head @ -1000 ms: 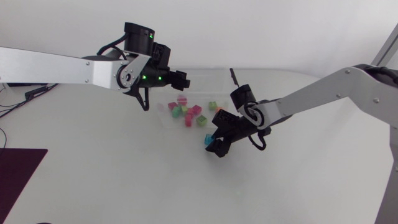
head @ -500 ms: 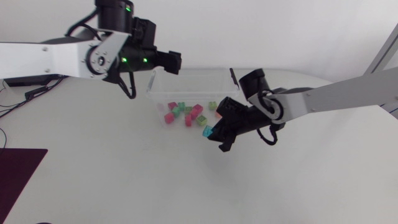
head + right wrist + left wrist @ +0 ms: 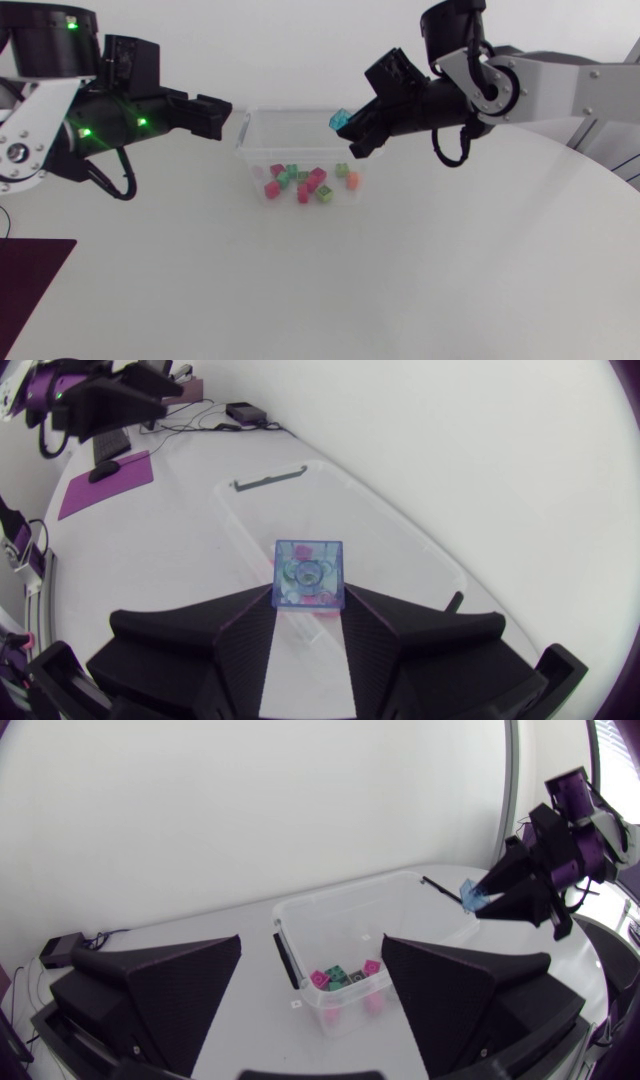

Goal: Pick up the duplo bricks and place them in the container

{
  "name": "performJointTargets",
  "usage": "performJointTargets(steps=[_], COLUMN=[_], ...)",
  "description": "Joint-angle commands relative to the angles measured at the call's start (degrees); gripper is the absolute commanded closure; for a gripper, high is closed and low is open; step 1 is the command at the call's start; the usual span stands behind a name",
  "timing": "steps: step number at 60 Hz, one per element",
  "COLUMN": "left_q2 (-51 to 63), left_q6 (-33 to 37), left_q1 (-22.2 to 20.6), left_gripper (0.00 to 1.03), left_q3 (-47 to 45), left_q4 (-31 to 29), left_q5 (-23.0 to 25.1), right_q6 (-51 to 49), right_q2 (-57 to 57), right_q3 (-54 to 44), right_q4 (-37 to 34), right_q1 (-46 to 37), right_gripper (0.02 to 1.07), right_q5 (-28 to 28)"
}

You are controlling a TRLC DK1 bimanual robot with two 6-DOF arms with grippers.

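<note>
- The right gripper [image 3: 350, 132] is closed on a small translucent blue duplo brick [image 3: 340, 120], pinched between the finger ends with its hollow underside facing the wrist camera. It holds the brick up in the air by the near right corner of the clear plastic container [image 3: 243, 140].
- The step in hand appears to be the drop. The brick looks close to the container's rim, so I would carry it further in over the container's middle before letting go.
- Coming down closer to the container's opening would help. A light brick dropped from high up could bounce off the pink, red and green duplo bricks [image 3: 300, 182] lying on the container's floor and jump out.
- Open the fingers fully and lift straight up, so the brick does not cling to one finger.
- The left gripper [image 3: 215, 115] is spread wide and empty, raised just beside the container's left wall. It leaves room for the drop.
- Half a second ago the right gripper held the blue brick low by the container's near right corner; it has since lifted it nearly straight up.
- The left gripper has drawn back from over the container's far left corner, to its left.
- The bricks inside lie as they did.
</note>
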Motion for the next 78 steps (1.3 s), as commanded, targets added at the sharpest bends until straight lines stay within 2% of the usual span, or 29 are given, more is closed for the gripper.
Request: performJointTargets(steps=[1,10,12,14,20,22,26,32,45,52,65,78], left_q2=[-4.3,-10.2,-11.0,-12.1,-16.1,-16.8,-19.8,-24.1,-32.2,-35.7,-42.7,-49.4], left_q6=[1.3,2.1,2.1,2.1,2.5,2.6,2.9,3.8,6.0,6.6,6.7,6.7], left_q1=[1.6,3.7,4.2,4.7,5.0,5.3,6.6,9.0,13.3,14.6,16.0,17.1], left_gripper=[0.05,0.05,0.05,0.05,0.05,0.05,0.05,0.05,0.05,0.05,0.05,0.05], left_q3=[-3.2,-8.1,-9.0,-9.8,-14.1,-14.9,-17.4,-20.2,-24.3,-25.5,-29.4,-33.7], left_q4=[-0.1,-0.9,-0.8,-0.8,-0.2,0.0,0.5,0.5,0.4,0.0,-0.5,-0.5], left_q5=[-0.3,-0.3,-0.3,-0.2,-0.3,-0.3,-0.3,-0.3,-0.2,-0.2,-0.2,-0.2], right_q6=[2.4,3.9,3.9,4.4,4.5,4.5,5.3,6.1,6.1,6.0,3.7,2.4], right_q2=[3.9,9.6,10.9,12.0,15.0,15.0,13.8,9.4,-3.6,-12.3,-30.6,-47.2], right_q3=[4.1,9.0,9.3,9.6,10.0,9.5,8.2,4.2,-6.4,-12.6,-26.6,-37.9], right_q4=[0.3,1.3,2.5,3.8,7.7,9.1,11.5,16.6,20.7,20.8,21.6,18.5], right_q1=[-0.6,-0.1,0.2,0.3,1.0,1.3,1.6,2.1,1.6,0.4,-0.7,-4.5], right_gripper=[0.81,0.80,0.77,0.70,0.22,0.15,0.08,0.07,0.07,0.07,0.07,0.07], right_q5=[1.1,4.0,5.4,6.4,11.3,12.4,14.2,17.8,23.6,25.5,33.0,35.7])
